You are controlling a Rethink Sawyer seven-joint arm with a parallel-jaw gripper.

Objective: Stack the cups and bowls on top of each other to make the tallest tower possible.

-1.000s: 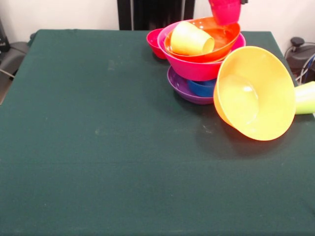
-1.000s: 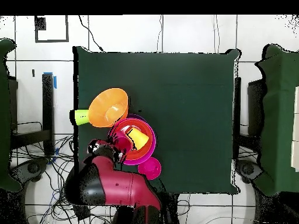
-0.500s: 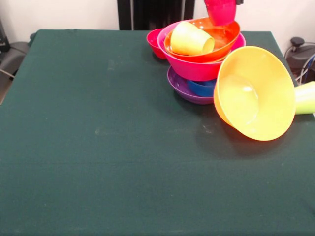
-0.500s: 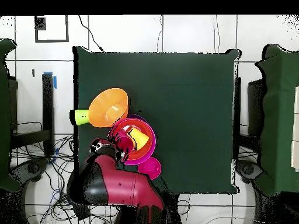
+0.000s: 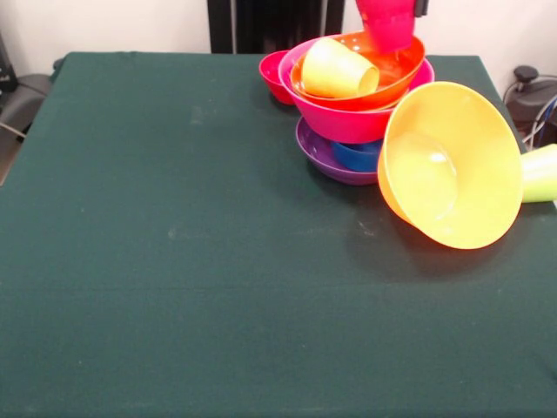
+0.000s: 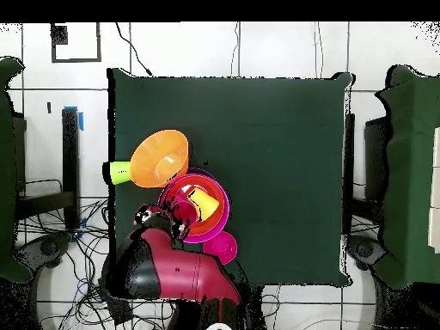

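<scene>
The tower stands at the table's far right: purple bowl [image 5: 320, 155] lowest, then blue bowl [image 5: 357, 157], pink bowl [image 5: 344, 120] and red-orange bowl [image 5: 396, 74]. The yellow cup [image 5: 338, 70] lies on its side in the red-orange bowl. My gripper [image 6: 177, 210] is shut on the red cup [image 5: 388, 23], held upright over that bowl's far right side; one black finger [image 5: 421, 7] shows. The light orange bowl [image 5: 452, 165] is tipped on its side against the tower. The lime green cup [image 5: 540, 172] lies behind it. The small red bowl [image 5: 273, 74] sits beside the tower. No lime green bowl shows.
The dark green table [image 5: 174, 261] stretches wide to the left and front of the tower. The lime green cup lies at the table's right edge. The black pedestal [image 5: 274, 24] stands behind the table. Cables and dark chairs [image 6: 404, 172] surround the table.
The red cup in my gripper has moved slightly left and lower, closer to the inside of the red-orange bowl. The bowls and other cups have not moved.
</scene>
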